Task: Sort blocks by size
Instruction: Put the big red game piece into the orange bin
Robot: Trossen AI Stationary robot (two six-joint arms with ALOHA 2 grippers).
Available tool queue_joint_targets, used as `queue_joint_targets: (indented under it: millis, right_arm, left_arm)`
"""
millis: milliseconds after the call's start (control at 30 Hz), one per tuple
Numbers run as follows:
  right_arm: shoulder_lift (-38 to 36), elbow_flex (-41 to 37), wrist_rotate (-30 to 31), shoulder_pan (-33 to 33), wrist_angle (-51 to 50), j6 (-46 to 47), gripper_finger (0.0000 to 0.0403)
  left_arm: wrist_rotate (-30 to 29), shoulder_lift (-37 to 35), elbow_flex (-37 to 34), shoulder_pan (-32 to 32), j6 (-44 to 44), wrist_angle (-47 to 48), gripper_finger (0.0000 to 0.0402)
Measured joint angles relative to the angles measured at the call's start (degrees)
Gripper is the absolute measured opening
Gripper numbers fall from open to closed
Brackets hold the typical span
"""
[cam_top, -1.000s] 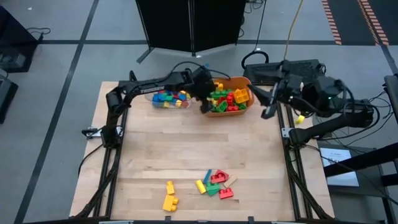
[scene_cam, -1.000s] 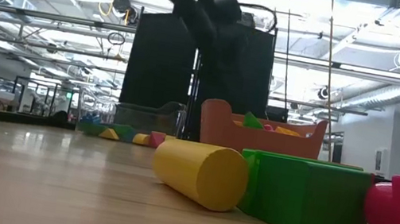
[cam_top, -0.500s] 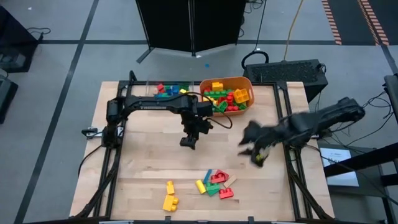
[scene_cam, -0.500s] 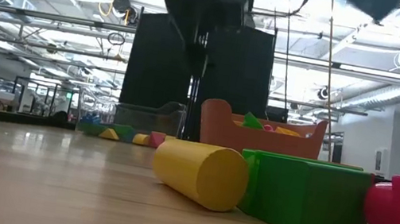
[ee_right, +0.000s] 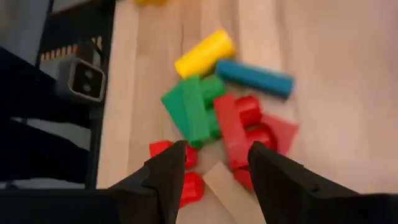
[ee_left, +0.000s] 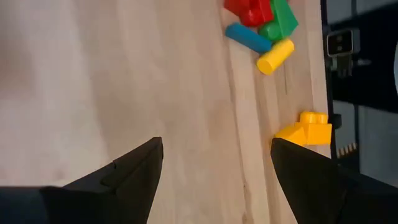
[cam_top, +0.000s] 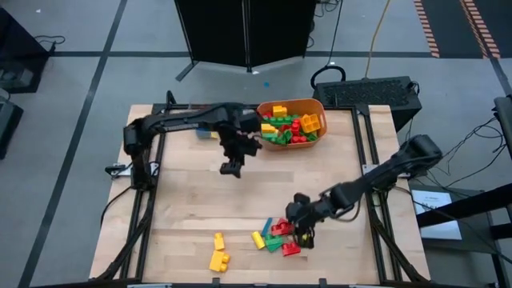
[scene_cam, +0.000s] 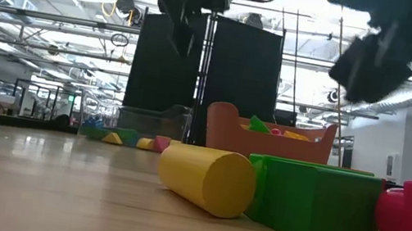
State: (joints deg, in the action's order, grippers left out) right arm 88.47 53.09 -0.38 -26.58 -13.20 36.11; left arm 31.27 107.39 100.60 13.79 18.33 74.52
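A small heap of blocks (cam_top: 276,234) lies near the table's near edge: a yellow cylinder (ee_right: 205,53), a blue bar (ee_right: 255,78), a green brick (ee_right: 191,111) and red pieces (ee_right: 239,127). My right gripper (cam_top: 304,238) hovers open just over the heap's right side, its fingers either side of the red pieces (ee_right: 214,155). Two yellow bricks (cam_top: 218,254) lie left of the heap. My left gripper (cam_top: 230,169) hangs open over bare wood at the table's middle, nothing between its fingers (ee_left: 214,146). More blocks fill the orange tub (cam_top: 318,108).
The orange tub stands at the far edge, right of centre, and shows behind the blocks in the low view (scene_cam: 267,146). A clear tray (cam_top: 206,132) with blocks sits left of it, partly under my left arm. Bare wood spans the table's middle and left.
My left gripper has left the orange tub, come toward the near edge over the table's middle and tipped downward. My right gripper has swung down from high at the far right, toward the near edge, onto the heap of blocks. The blocks have stayed put.
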Motion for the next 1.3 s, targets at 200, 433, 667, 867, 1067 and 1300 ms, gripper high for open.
queue_joint_targets:
  millis: [200,433,667,867,1067,1300]
  right_arm:
    - [7.3,0.0,0.2,-4.5,6.7,5.3,0.0159]
    - [13.0,0.3,-2.6,-11.6,10.5,12.8,0.0149]
    - [15.3,0.3,0.1,-15.3,12.6,15.0,0.0139]
    - [16.8,0.3,7.6,-13.1,10.9,11.3,0.013]
    - [18.1,0.4,11.3,-5.1,10.0,3.1,0.0115]
    - [18.0,0.2,11.0,7.0,10.8,-9.4,0.0106]
  left_arm:
    - [-1.4,-4.3,0.0,2.9,0.0,0.1,0.0301]
    - [-3.0,-7.9,0.1,5.9,0.5,1.3,0.0301]
    - [-4.6,-9.9,0.0,7.9,0.5,1.5,0.0301]
    - [-4.6,-9.9,0.0,8.7,0.5,1.6,0.0301]
    - [-4.8,-9.9,0.0,8.9,0.6,2.7,0.0301]
    - [-6.5,-9.9,0.0,9.2,1.7,3.7,0.0301]
